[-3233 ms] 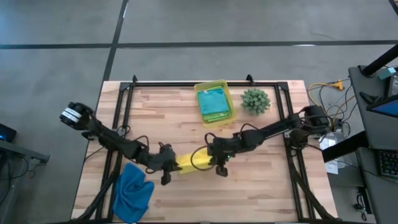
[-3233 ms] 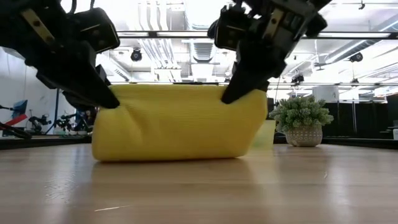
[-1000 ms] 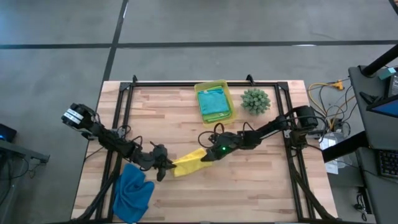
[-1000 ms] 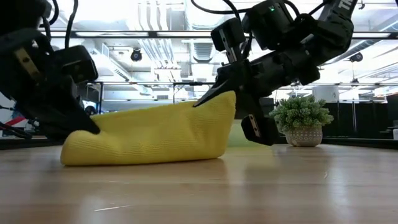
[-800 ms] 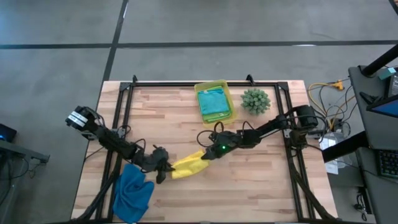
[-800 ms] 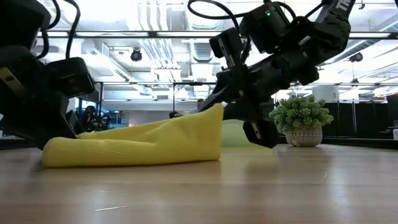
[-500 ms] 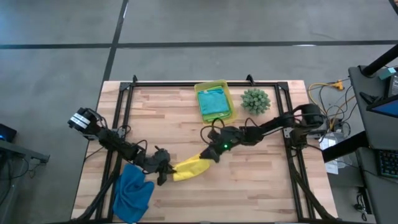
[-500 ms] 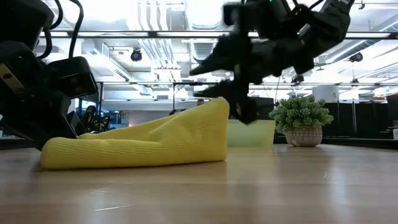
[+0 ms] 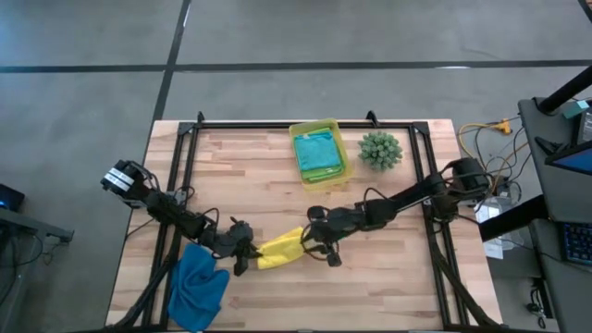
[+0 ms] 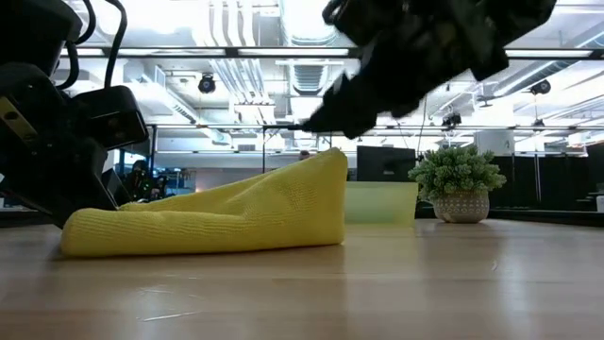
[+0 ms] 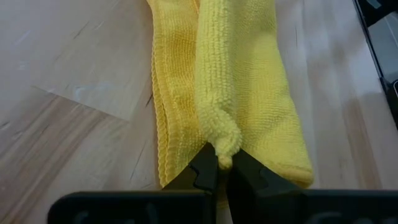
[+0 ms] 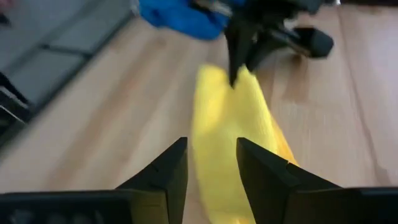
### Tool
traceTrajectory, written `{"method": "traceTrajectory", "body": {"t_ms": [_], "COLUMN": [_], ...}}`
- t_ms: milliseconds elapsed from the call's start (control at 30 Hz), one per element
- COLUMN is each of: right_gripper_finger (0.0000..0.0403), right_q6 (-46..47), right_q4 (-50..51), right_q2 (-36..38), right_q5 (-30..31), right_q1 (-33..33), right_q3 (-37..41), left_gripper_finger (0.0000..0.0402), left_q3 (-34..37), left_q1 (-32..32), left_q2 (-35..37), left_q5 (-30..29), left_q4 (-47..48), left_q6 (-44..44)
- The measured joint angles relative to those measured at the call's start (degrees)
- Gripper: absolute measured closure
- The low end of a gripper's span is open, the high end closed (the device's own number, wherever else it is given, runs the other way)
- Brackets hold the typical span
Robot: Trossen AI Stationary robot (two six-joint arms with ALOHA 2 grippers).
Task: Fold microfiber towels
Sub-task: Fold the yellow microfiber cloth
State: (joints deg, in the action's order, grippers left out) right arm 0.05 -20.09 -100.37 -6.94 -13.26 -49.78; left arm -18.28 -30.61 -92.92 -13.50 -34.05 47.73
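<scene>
Both arms were black and thin, made of short parts joined together. Black cables looped along them. The left arm [image 9: 176, 217] had a round white and black end near the table's edge. The right arm [image 9: 407, 197] had a chunky black base. The right gripper [image 12: 211, 163] had two pointed black fingers.
</scene>
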Motion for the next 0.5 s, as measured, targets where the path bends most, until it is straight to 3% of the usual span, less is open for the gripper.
{"method": "traceTrajectory", "body": {"t_ms": [233, 500], "right_gripper_finger": [0.0274, 0.0285], "right_q6": [-10.02, -10.13], "right_q4": [4.83, 7.97], "right_q2": [-3.69, -11.15], "right_q5": [-0.31, 1.39], "right_q1": [0.51, 2.51], "right_q3": [-2.97, -6.45], "left_gripper_finger": [0.0402, 0.0402], "left_q3": [0.04, 0.08], "left_q1": [0.01, 0.02], "left_q2": [-0.04, -0.04], "left_q5": [-0.04, -0.01], "left_q4": [-0.20, -1.30], "left_q6": [0.05, 0.12]}}
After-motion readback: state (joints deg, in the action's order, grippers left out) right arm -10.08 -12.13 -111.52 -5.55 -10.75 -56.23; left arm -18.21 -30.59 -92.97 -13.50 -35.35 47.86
